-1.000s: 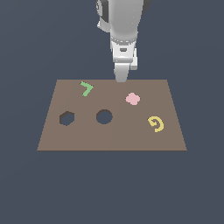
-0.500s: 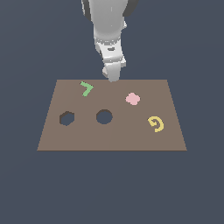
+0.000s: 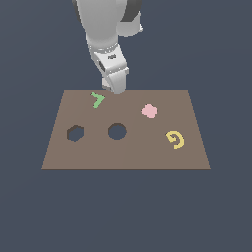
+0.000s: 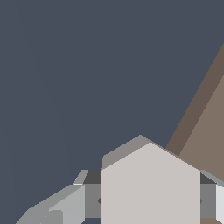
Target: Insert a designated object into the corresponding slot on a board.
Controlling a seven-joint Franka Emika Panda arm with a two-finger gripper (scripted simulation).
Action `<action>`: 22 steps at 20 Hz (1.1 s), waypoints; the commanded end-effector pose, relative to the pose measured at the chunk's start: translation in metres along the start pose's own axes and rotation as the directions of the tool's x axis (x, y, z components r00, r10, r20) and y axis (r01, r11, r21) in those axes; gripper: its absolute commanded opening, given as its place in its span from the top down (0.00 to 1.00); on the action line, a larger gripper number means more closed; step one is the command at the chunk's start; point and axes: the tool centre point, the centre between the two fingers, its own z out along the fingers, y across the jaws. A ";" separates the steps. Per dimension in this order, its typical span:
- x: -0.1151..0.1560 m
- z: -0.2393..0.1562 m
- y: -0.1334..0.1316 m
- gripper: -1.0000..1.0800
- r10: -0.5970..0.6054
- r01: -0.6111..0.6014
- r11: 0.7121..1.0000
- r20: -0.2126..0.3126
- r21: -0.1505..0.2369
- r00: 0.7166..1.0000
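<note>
My gripper (image 3: 116,86) hangs over the back edge of the brown board (image 3: 147,152), just to the exterior view's right of a green angled piece (image 3: 97,99). It is shut on the pale grey-white hexagonal block (image 4: 150,188), which fills the wrist view between the grey fingers (image 4: 65,204). In the exterior view the block is mostly hidden by the fingers. The hexagonal slot (image 3: 75,133) lies in the board's front part at the exterior view's left, well away from the gripper. A strip of the board (image 4: 210,131) shows beyond the block in the wrist view.
A round hole (image 3: 117,131) sits beside the slot, directly in front of the gripper. A pink lobed piece (image 3: 149,111) and a yellow G-shaped piece (image 3: 175,139) lie on the board's right half. Dark floor surrounds the board.
The arm has carried the gripper toward the exterior view's left along the board's back edge, from above the pink piece's side to beside the green piece. The pieces on the board have not moved.
</note>
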 end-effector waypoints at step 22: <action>-0.131 -0.003 0.040 1.00 -0.660 0.660 0.751 0.001 -0.001 0.751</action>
